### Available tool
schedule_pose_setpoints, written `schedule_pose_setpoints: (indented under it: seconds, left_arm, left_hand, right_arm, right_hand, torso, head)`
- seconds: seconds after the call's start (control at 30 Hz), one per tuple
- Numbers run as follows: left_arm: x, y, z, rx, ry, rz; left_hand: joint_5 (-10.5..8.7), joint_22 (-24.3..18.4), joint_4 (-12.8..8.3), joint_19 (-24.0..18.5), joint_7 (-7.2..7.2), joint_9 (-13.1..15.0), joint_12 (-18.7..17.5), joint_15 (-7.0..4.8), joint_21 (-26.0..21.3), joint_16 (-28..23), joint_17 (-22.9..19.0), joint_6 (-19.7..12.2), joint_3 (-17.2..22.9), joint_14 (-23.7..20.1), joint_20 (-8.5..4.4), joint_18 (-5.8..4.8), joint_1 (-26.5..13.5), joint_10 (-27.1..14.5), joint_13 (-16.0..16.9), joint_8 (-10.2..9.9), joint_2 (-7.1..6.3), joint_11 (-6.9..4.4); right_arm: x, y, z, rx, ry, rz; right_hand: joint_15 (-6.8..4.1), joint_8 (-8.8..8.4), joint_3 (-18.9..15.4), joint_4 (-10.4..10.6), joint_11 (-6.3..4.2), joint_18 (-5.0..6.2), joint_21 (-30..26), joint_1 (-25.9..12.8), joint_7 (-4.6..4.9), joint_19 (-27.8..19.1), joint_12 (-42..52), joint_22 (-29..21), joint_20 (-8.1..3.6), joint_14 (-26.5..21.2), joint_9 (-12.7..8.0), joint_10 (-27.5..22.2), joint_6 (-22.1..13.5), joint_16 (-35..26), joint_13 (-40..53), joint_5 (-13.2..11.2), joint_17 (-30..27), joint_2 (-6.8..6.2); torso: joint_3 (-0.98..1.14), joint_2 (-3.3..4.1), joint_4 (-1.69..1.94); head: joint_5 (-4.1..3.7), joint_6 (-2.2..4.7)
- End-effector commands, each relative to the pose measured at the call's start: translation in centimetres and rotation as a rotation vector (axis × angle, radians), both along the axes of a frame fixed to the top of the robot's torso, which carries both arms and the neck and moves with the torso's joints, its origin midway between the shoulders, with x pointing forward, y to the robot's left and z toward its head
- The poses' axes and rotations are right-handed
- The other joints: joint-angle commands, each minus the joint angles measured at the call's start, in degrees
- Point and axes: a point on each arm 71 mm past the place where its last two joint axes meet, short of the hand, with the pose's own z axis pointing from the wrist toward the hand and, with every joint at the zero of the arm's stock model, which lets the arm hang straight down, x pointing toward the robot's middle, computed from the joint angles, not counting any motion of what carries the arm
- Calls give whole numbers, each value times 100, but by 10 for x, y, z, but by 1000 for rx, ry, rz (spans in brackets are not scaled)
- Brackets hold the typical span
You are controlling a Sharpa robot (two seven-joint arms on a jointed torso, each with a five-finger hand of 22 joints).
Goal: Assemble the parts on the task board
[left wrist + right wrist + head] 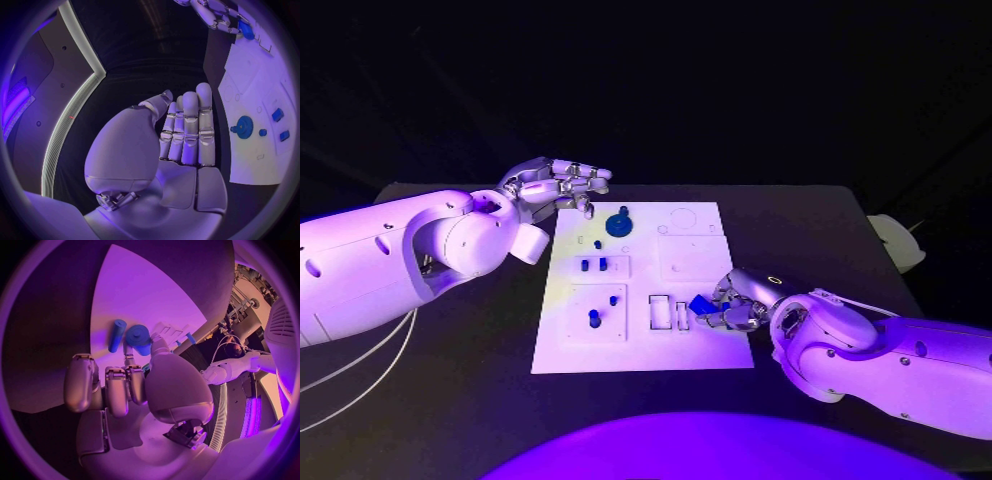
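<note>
— While the purple light sits over everything, where is the white task board (646,350)?
— Flat in the middle of the black table (444,400), with small blue parts on it: a blue gear-shaped disc (619,227) near the far edge, two short blue pegs (599,266) in a raised block further in, and two more blue pegs (594,318) in the block nearest the robot.
— And the right robot hand (733,300)?
— Well above the board's near right part, fingers curled round a blue piece (698,303). From its wrist camera that piece (138,335) shows at the fingertips, with a blue cylinder (116,335) just beside it; I cannot tell whether that cylinder is held too.
— The left robot hand (560,186)?
— It hovers off the board's far left corner, holding nothing. Its wrist camera shows the fingers (187,132) straight and side by side, with the gear disc (243,127) off to one side on the board.
</note>
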Motion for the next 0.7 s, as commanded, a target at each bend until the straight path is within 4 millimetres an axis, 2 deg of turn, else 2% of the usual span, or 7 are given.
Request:
schedule_pose_setpoints:
  seconds: [0.03,0.13,0.23,0.33,0.47,0.53,0.7]
  left_arm:
    - [-1,-2,1,-10,-2,-20]
    - [-1,-1,1,-9,-1,-18]
    - [-1,-1,1,-9,0,-20]
    - [-1,-2,0,-10,5,-31]
    - [-2,-3,0,-11,6,-38]
    - [-2,-3,0,-11,6,-38]
    - [-2,-4,0,-12,5,-40]
  left_hand:
    - [-5,-8,6,44,-18,-9,32,-15,-19,-29,-6,-27,-35,44,9,25,5,-36,9,-22,41,-6]
    - [-5,-8,6,44,-18,-9,32,-15,-19,-29,-6,-27,-35,44,9,25,5,-36,9,-22,41,-6]
    - [-5,-8,6,44,-18,-9,32,-15,-19,-29,-6,-27,-35,44,9,25,5,-36,9,-22,41,-6]
    - [-4,-11,8,44,-17,-11,34,-15,-23,-35,-13,-32,-38,46,9,25,7,-45,7,-25,41,-6]
    - [-4,-11,7,44,-17,-12,34,-15,-24,-36,-14,-33,-37,46,9,25,9,-47,7,-25,41,-6]
    - [-4,-11,7,44,-17,-12,34,-15,-24,-36,-14,-33,-37,46,9,25,9,-47,7,-25,41,-6]
    - [-4,-11,7,44,-17,-12,34,-15,-24,-36,-14,-33,-37,46,9,25,9,-47,7,-25,41,-6]
  right_arm:
    - [-3,-1,7,40,-42,-26]
    - [-7,1,13,68,-45,-33]
    - [-10,4,21,96,-47,-35]
    - [-12,9,27,119,-46,-28]
    - [-12,16,28,128,-29,-15]
    - [-11,21,27,129,-15,-6]
    - [-9,33,23,130,16,21]
  right_hand:
    - [-39,53,86,-12,-52,-43,30,188,-85,35,19,855,-14,551,64,21,112,41,662,-25,1292,127]
    - [-43,52,105,7,-56,-45,39,176,-87,39,24,860,-20,550,67,31,122,40,674,-23,1290,146]
    - [-45,51,114,19,-57,-45,38,168,-88,39,21,861,-22,551,69,29,126,41,672,-19,1291,154]
    - [-54,43,144,86,-65,-47,43,111,-99,43,23,869,-33,551,78,42,143,42,686,55,1295,162]
    - [-58,38,163,123,-71,-48,51,84,-103,46,30,876,-38,552,84,55,152,44,702,117,1299,158]
    - [-60,36,164,145,-72,-48,50,64,-103,47,31,878,-41,553,88,60,159,45,708,126,1302,140]
    - [-76,91,138,302,-96,-54,75,-92,-135,58,40,897,-53,555,140,86,267,50,736,121,1315,68]
  torso:
    - [-1,-2,-2]
    - [-6,-13,-14]
    - [-17,-21,-9]
    - [-12,-17,0]
    - [-18,-21,-2]
    - [-18,-19,-3]
    - [-9,-3,-3]
  head:
    - [22,1]
    - [22,1]
    - [11,1]
    - [15,1]
    - [28,1]
    - [8,1]
    - [30,1]
